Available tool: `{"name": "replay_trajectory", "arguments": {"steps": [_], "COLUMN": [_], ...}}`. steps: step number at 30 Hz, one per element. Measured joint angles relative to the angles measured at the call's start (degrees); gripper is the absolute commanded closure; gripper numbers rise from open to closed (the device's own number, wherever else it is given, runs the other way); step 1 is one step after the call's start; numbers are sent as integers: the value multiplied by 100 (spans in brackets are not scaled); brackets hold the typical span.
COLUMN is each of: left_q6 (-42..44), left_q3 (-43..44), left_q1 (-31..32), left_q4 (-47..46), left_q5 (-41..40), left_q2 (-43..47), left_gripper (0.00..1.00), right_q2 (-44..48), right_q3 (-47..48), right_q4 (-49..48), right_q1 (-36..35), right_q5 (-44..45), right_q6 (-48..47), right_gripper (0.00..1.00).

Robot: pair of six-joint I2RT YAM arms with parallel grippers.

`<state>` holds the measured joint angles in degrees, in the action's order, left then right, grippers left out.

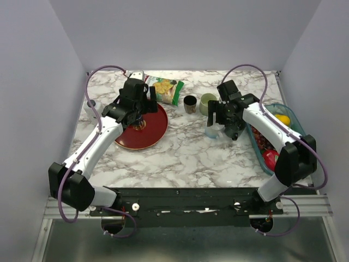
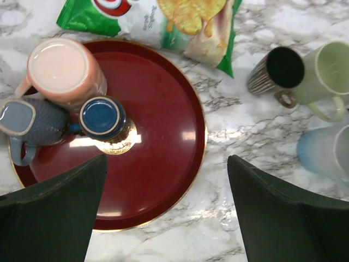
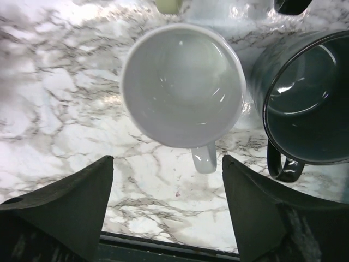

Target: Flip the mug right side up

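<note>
A pale blue-white mug (image 3: pixel 182 84) stands upright on the marble, mouth up, its handle (image 3: pixel 204 159) pointing toward my right gripper (image 3: pixel 168 164). That gripper hovers over it, open, with nothing between its fingers. In the top view the same mug (image 1: pixel 211 132) sits just left of the right gripper (image 1: pixel 221 124). My left gripper (image 2: pixel 167 161) hangs open above the red plate (image 2: pixel 163 136). On the plate, a pink mug (image 2: pixel 65 68) and a dark blue mug (image 2: pixel 102 117) stand bottom up beside a textured grey-blue mug (image 2: pixel 24 120).
A dark grey mug (image 3: pixel 305 103) stands upright right beside the pale one. A brown striped mug (image 1: pixel 190 103) and a green mug (image 1: pixel 207 102) stand behind them. A chip bag (image 1: pixel 166 89) lies at the back. A teal basket (image 1: pixel 254 137) of fruit sits at the right edge.
</note>
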<state>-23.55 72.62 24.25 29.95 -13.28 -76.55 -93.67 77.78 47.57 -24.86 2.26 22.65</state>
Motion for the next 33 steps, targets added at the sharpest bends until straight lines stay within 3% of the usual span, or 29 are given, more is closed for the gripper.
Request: {"name": "replay_trajectory", "arguments": {"steps": [8,20,26,33], "left_q6": [1270,2804,3211,3257], "left_q3": [214,745,883,651], "left_q1": [-282,-1082,-1165,-1366], "left_q4": [474,643,702,354], "left_q5": [269,1453,1644,1600], "left_q2": [-881,-2057,-2535,-2492], "left_gripper": [1,1,1,1], "right_q2": [723,754,763,796], "right_q3": [160,201,245,245], "right_q4": [-79,-105,-92,-70], "right_q1": [0,0,0,0], "right_q5": [116,131,131,125], "right_q6": [44,28,22,24], "right_gripper": [11,11,11,11]}}
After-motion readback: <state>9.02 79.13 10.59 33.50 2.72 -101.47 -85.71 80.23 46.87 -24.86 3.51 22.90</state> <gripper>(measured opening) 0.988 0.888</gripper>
